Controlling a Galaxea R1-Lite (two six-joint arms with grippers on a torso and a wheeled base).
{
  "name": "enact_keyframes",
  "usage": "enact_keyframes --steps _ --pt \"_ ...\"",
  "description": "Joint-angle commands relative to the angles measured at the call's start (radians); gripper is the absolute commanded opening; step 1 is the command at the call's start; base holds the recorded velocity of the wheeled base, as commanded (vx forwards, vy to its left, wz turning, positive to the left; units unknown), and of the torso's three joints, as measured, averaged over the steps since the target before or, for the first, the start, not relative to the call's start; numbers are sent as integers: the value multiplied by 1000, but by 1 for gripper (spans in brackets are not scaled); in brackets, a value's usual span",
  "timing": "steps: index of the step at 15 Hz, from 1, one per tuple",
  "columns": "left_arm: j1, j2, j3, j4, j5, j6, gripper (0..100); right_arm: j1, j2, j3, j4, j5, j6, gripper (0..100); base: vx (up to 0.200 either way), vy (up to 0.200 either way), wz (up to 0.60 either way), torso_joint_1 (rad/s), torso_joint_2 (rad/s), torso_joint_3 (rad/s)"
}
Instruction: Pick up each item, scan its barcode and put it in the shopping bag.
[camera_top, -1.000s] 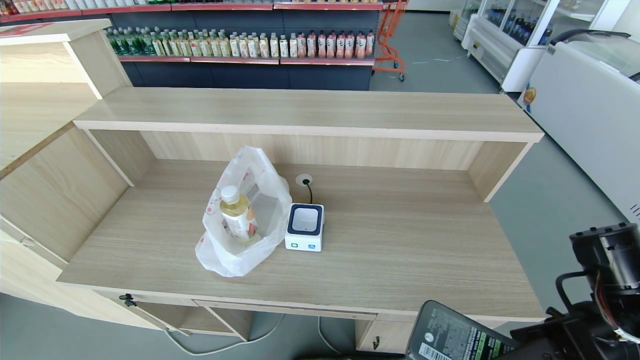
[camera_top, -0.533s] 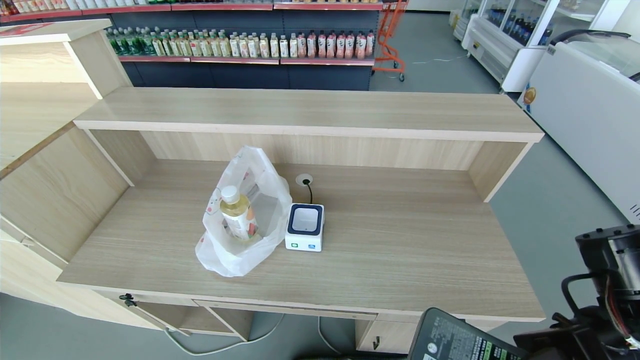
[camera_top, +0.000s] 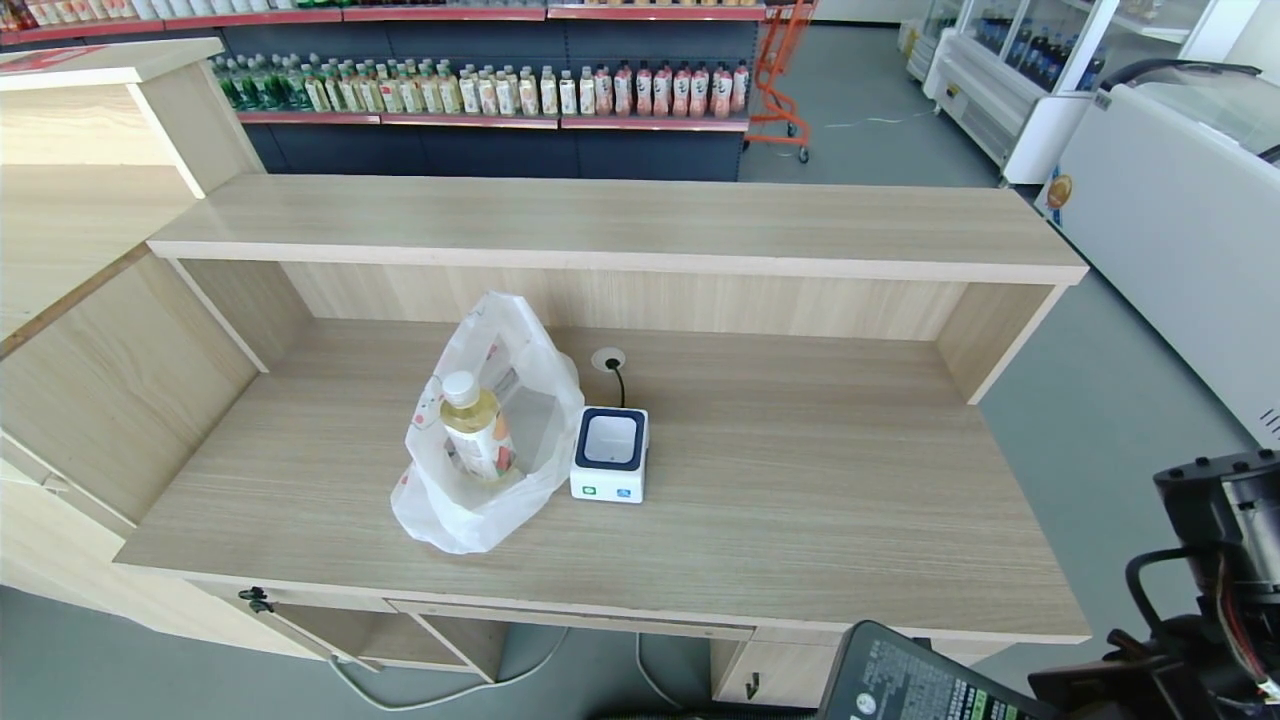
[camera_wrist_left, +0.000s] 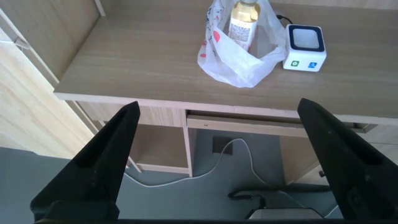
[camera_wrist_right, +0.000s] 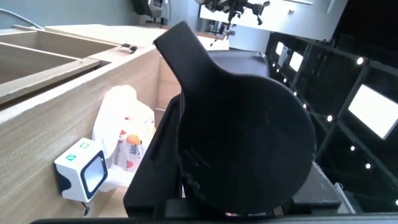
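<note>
Black and label-printed, the packet (camera_top: 915, 680) clamped in the right claw (camera_wrist_right: 236, 124) has sunk lower off the front of the tabletop (camera_top: 800, 500), away from the scanner (camera_top: 610, 455) and shopping bag (camera_top: 480, 440), so its scan looks no nearer, while the left claw (camera_wrist_left: 217, 162) hangs wide open, empty.

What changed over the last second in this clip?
The right gripper, holding the dark packet, drifted slightly down and to the right in the head view. The shopping bag, the bottle standing in it and the scanner on the counter stayed put.
</note>
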Motion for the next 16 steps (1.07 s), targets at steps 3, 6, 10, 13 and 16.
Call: enact_keyframes --steps 3,6,10,13,16 --pt "0 0 0 0 0 0 100 0 2 0 -1 -1 -80 0 0 0 0 0 0 0" --pt "0 0 0 0 0 0 100 0 2 0 -1 -1 -80 0 0 0 0 0 0 0" --pt "0 0 0 0 0 0 100 0 4 0 1 -1 -80 0 0 0 0 0 0 0" --pt "0 0 0 0 0 0 100 -38 1 -62 -37 -2 45 0 0 0 0 0 0 0" --pt "0 0 0 0 0 0 100 -243 -19 -97 -66 -120 480 0 0 0 0 0 0 0"
